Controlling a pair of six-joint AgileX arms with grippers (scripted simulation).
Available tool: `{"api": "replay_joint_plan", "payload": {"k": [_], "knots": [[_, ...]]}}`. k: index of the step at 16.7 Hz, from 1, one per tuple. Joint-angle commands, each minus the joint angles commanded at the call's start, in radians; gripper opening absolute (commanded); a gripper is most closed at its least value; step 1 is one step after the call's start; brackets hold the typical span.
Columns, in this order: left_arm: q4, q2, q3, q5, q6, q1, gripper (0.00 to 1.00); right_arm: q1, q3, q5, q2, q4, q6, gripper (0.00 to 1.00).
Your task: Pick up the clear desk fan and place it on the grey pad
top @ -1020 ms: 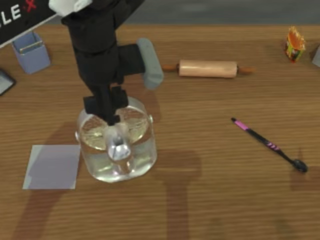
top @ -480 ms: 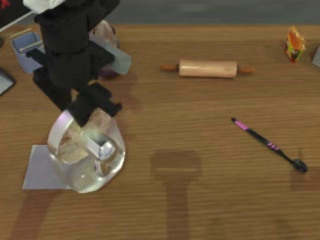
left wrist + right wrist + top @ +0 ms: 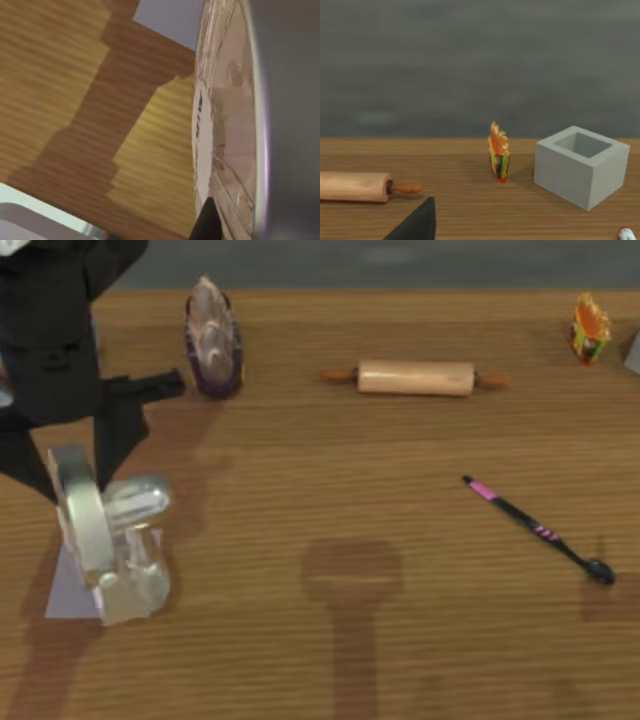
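Observation:
The clear desk fan is tipped up on its edge at the table's left, silvery rim towards the left. It is over the grey pad, which shows only as a strip beside and under it. I cannot tell whether the fan rests on the pad. My left gripper comes down from the top left and is shut on the fan's rim. In the left wrist view the fan fills one side, one dark fingertip lies against it, and a corner of the pad shows beyond.
A purple-and-cream iron-shaped object stands at the back left. A rolling pin lies at the back middle, and a black-and-pink toothbrush lies right of centre. A snack packet and a grey box sit at the back right. My right gripper is parked outside the top view.
My left gripper has carried the fan leftwards onto the pad's area and turned it from flat to standing on edge. The iron-shaped object is now uncovered.

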State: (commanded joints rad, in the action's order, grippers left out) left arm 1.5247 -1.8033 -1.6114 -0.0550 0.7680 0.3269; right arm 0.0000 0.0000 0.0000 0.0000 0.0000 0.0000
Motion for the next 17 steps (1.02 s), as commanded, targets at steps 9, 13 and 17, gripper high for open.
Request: {"api": "replay_joint_plan", "payload": {"k": [9, 13, 17], "knots": [[-0.094, 0.111, 0.111, 0.081, 0.861, -0.129, 0.00, 0.000, 0.000, 0.000, 0.000, 0.000, 0.000, 1.00], [-0.126, 0.133, 0.128, 0.106, 0.978, -0.152, 0.00, 0.000, 0.000, 0.000, 0.000, 0.000, 0.000, 1.00], [-0.127, 0.134, 0.128, 0.106, 0.980, -0.152, 0.00, 0.000, 0.000, 0.000, 0.000, 0.000, 0.000, 1.00]]}}
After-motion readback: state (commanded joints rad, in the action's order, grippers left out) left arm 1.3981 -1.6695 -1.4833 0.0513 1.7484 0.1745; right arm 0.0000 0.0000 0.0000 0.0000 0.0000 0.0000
